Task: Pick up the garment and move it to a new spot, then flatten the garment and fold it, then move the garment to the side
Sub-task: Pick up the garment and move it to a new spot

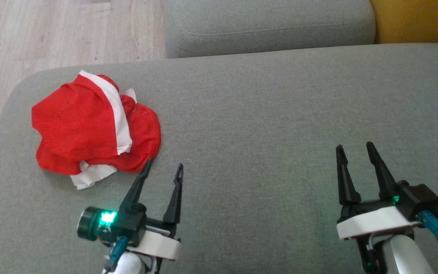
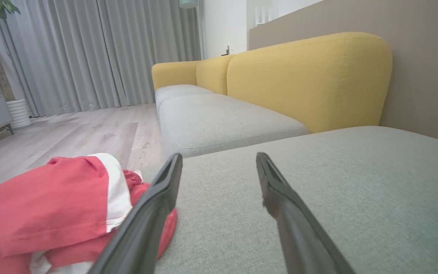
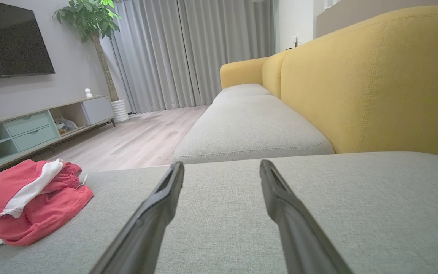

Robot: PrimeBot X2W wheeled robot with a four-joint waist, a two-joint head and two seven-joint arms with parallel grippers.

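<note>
Red garment (image 1: 89,125) lies bunched at the left end of the sofa cushion (image 1: 264,114), just beside your left gripper (image 1: 165,164); right gripper (image 1: 355,146) well apart. Both sets of fingers (image 1: 137,186) spread, empty. Shift left, pinch a thick fold.

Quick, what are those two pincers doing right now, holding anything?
Left pincer: open, holding nothing, next to the red garment.
Right pincer: open, holding nothing.

Grey-cushioned yellow sofa (image 3: 371,80), pale wood floor (image 3: 139,140), grey curtains (image 3: 188,53).
</note>
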